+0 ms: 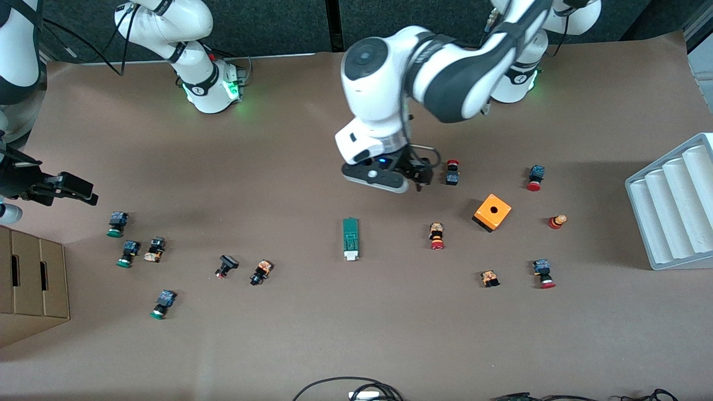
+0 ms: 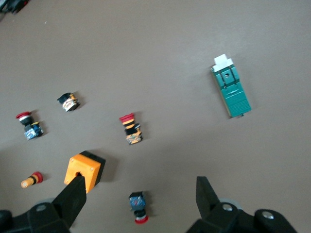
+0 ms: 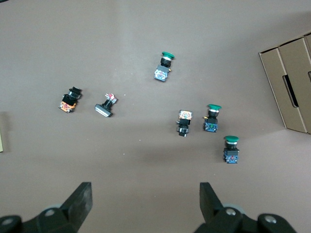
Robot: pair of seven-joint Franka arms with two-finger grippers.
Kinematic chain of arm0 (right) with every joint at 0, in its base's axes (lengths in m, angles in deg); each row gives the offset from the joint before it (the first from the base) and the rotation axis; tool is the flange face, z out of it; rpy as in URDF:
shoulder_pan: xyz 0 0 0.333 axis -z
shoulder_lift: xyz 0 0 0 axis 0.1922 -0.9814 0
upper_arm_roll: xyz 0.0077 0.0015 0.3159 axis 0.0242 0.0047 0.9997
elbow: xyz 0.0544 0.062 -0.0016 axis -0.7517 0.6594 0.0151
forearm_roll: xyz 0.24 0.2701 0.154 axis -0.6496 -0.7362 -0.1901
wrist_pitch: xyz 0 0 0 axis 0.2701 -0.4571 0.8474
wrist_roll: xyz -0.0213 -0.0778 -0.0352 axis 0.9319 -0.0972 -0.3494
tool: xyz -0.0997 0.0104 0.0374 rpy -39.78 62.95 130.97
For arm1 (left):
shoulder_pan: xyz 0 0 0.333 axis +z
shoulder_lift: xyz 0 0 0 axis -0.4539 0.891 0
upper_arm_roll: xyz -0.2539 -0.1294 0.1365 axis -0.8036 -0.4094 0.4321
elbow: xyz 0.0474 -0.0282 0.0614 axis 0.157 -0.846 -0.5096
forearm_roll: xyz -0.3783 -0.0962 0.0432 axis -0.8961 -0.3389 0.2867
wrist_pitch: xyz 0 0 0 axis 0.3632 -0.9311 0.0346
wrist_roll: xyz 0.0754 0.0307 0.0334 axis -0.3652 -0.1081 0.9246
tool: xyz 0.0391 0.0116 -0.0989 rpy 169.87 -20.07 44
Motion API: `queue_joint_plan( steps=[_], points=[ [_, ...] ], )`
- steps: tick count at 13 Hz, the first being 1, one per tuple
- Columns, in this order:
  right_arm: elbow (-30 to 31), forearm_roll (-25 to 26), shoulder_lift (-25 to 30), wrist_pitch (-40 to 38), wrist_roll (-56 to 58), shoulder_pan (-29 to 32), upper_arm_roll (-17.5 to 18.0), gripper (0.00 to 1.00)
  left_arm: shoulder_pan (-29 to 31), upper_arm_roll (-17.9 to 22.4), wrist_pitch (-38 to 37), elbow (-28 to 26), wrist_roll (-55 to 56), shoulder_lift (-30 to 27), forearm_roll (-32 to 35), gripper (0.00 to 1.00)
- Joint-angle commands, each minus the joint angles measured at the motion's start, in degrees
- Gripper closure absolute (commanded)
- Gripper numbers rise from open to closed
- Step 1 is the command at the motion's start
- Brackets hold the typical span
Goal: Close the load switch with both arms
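- Where the front view is crowded by the left arm's white forearm, the left gripper (image 1: 415,177) shows only as a dark cluster under the wrist, hanging over bare table farther from the front camera than the load switch (image 1: 350,238); its fingers cannot be told apart there.
- The left wrist view settles it: the 2 fingers (image 2: 73,194) stand spread wide with nothing between them.
- The load switch lies flat on the table near the middle, apart from both grippers, its white piece at the end nearer the front camera; the left wrist view (image 2: 232,86) shows its green body in more detail.
- The orange cube (image 1: 492,212) lies toward the left arm's end of the table; 1 finger partly covers it in the left wrist view (image 2: 85,167).
- The right gripper (image 1: 69,189) is over the table's edge at the right arm's end, its arm cut off by the frame.
- The right wrist view shows its fingers (image 3: 80,201) spread apart and empty, above 3 green-capped push buttons (image 3: 212,118) and a cardboard box (image 3: 289,82) cut off at the frame edge.
- Only a pale sliver at that view's edge might be the load switch; I cannot tell.
- A grey ribbed tray (image 1: 671,206) is cut off at the left arm's end.
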Motion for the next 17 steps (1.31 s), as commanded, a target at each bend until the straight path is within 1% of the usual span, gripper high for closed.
queue_joint_plan(
  steps=[1, 3, 5, 7, 8, 9, 11, 12, 14, 15, 17],
  points=[
    [-0.5, 1.4, -0.3, 0.5, 0.4, -0.1, 0.1, 0.0, 6.2, -0.4, -2.8, -0.1, -5.7, -4.2, -6.0, 0.0],
    [-0.5, 1.4, -0.3, 0.5, 0.5, 0.0, 0.1, 0.0, 10.1, -0.4, -4.6, -0.1, -7.3, -5.7, -8.0, 0.0],
    [-0.5, 1.4, -0.3, 0.6, 0.5, -0.1, 0.1, 0.0, 14.4, -0.4, -4.8, -0.1, -9.8, -6.9, -10.8, 0.0],
    [-0.5, 1.4, -0.3, 0.5, 0.5, -0.1, 0.1, 0.0, 17.3, -0.1, -5.1, -0.5, -13.4, -8.9, -12.7, 0.0],
    [-0.5, 1.4, -0.3, 0.5, 0.5, -0.1, 0.1, 0.0, 18.7, 0.7, -5.2, -1.1, -15.7, -10.0, -13.6, 0.0],
    [-0.5, 1.4, -0.2, 0.5, 0.5, -0.1, 0.1, 0.0, 18.8, 3.7, -5.2, -2.1, -18.7, -11.6, -15.4, 0.0],
    [-0.5, 1.3, -0.2, 0.5, 0.5, -0.1, 0.1, 0.0, 18.6, 12.4, -4.5, -7.3, -27.1, -15.9, -22.1, 0.0],
    [-0.5, 1.3, -0.2, 0.5, 0.5, -0.1, 0.1, 0.0, 18.6, 14.9, -4.3, -9.7, -30.0, -17.8, -22.4, 0.0],
    [-0.5, 1.3, -0.1, 0.4, 0.5, -0.1, 0.2, 0.0, 18.7, 18.8, -3.5, -13.6, -29.7, -20.9, -22.3, 0.0],
    [-0.5, 1.3, -0.1, 0.5, 0.5, -0.2, 0.2, 0.0, 18.8, 20.0, -2.4, -16.1, -29.6, -22.7, -21.8, 0.0],
    [-0.5, 1.3, -0.2, 0.5, 0.5, 0.0, 0.2, 0.0, 19.3, 21.3, 2.8, -23.9, -25.2, -27.6, -18.7, 0.0]
  ],
)
